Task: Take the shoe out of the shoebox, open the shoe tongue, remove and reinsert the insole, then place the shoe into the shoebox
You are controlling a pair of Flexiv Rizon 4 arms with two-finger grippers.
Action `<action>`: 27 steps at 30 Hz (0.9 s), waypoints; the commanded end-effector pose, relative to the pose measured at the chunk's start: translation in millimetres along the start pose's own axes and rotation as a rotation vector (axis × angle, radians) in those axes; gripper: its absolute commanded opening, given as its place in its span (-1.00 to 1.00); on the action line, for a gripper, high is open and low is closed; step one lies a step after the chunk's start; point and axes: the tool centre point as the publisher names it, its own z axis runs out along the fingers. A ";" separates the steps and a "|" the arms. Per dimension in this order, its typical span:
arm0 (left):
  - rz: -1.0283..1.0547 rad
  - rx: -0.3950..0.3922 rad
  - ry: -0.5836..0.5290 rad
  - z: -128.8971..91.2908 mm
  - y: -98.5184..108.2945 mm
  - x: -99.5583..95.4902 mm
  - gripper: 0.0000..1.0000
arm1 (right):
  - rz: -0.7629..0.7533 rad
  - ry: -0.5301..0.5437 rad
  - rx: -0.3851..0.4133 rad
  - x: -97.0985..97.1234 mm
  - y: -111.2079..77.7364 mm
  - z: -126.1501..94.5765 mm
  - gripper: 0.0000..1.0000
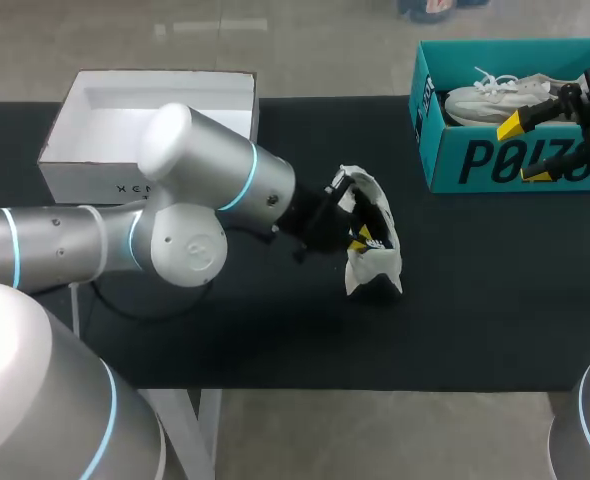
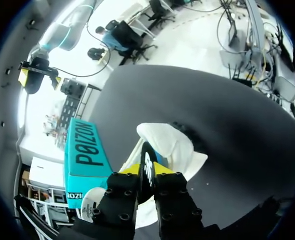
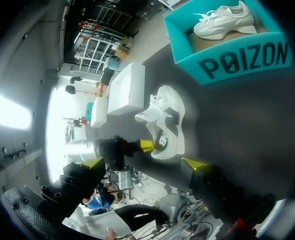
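Teal shoebox (image 1: 455,165): stands open on the black table top (image 1: 475,320), at its far right corner. Holds a second shoe (image 1: 485,100), white and pale grey, lying flat on its sole inside.

Shoe (image 1: 375,245): white. Sits out on the table top, left of the teal shoebox and nearer the robot than it, well apart from it. Is upright, opening turned up. Cannot tell whether lifted clear of the surface.

Left gripper (image 2: 146,170): works well left of the teal shoebox, at the shoe. Grips the shoe's black insole, one yellow tip pressed on either face of it.

Right gripper (image 1: 523,150): hangs directly over the teal shoebox, above its near wall. Stands with fingers spread wide, nothing between them, no contact seen with box or second shoe.

White box (image 1: 85,170): sits far left of the teal shoebox along the same far edge, open, partly behind the left arm.
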 end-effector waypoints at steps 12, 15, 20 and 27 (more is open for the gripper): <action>0.217 0.026 0.262 -6.4 12.9 -14.4 -1.00 | 0.001 -0.002 0.000 -0.1 -0.1 0.1 1.00; 0.328 0.007 0.319 -3.9 18.8 -15.9 -1.00 | 0.001 -0.002 0.000 -0.1 -0.1 0.1 1.00; 0.419 0.050 0.382 3.6 11.8 -9.8 -1.00 | 0.001 -0.002 0.000 -0.1 -0.1 0.1 1.00; 0.478 0.063 0.457 22.5 4.9 2.0 -1.00 | 0.001 -0.002 0.000 -0.1 -0.1 0.1 1.00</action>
